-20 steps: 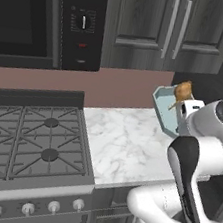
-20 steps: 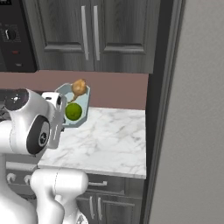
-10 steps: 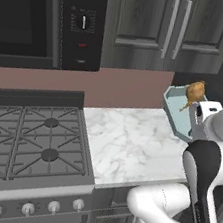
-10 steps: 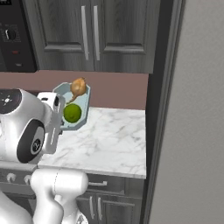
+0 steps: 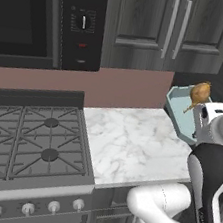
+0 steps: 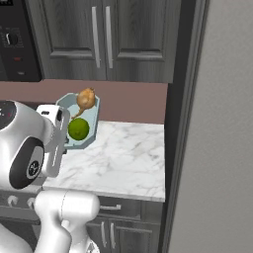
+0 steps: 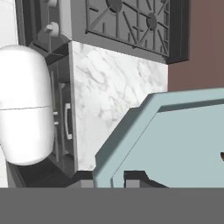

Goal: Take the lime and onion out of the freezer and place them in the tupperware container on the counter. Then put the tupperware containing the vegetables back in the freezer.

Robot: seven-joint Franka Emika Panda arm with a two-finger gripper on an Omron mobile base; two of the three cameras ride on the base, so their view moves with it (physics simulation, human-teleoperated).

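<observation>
Hand view has the end effector (image 7: 117, 178) at its bottom edge, the two dark finger tips set close together on the rim of the container (image 7: 175, 144), one on each side of the pale blue wall, so it is clamped on that rim. The container is lifted clear of the desk (image 7: 109, 92) and held about level, its open face turned upward. Inside it, in the right base view, the lime (image 6: 78, 129) sits low against the container (image 6: 94, 118) wall and the onion (image 6: 86, 99) rests at the upper edge, close to the rim. In the left base view the onion (image 5: 200, 92) shows at the top of the container (image 5: 177, 110), above the desk (image 5: 129, 141).

Both vegetables are already in the container, and it has been picked up, so the first half looks done. What remains, as I judge it, is carrying it to the freezer (image 6: 217, 138) at the right and setting it inside. Held about level, the onion rests steadily in it.
</observation>
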